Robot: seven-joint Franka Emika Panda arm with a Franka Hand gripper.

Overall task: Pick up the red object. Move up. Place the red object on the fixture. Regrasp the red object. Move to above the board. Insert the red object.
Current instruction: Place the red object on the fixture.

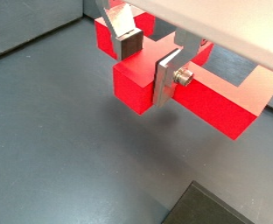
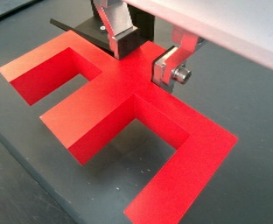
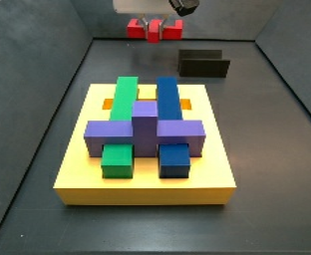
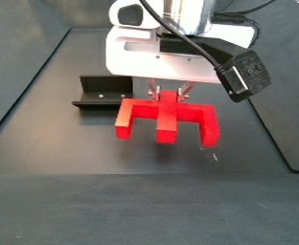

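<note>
Dark grey matte flooring [image 3: 39,120] fills the workspace, walled on its sides by low dark panels that meet at a corner behind the fixture in a side view. Largest on that floor is the board [image 3: 79,169], a yellow rectangular slab lying nearer the camera than the fixture in that view, with open grey floor on every side of it. Long green [image 3: 124,98] and blue [image 3: 166,98] blocks lie side by side along the board, a purple cross-shaped block [image 3: 145,127] sits across them, and the green and blue blocks show again in front of the purple one. Well beyond the board's far edge stands the fixture [image 3: 205,64], a small black bracket-like block near the back wall; a strip of bare floor separates it from the board. Beside the fixture and off the floor hangs the red object [image 4: 168,117], clear of the fixture and not touching it, its legs pointing horizontally with a shadow on the floor beneath. The gripper [image 4: 169,94] hangs from its white body above the piece, and its silver fingers [image 1: 167,74] are pressed against the raised centre tab from both sides, pinching it; both wrist views show the plates flush on red. In a wrist view the fixture's black corner [image 1: 215,208] lies below on grey floor, apart from the held piece.
</note>
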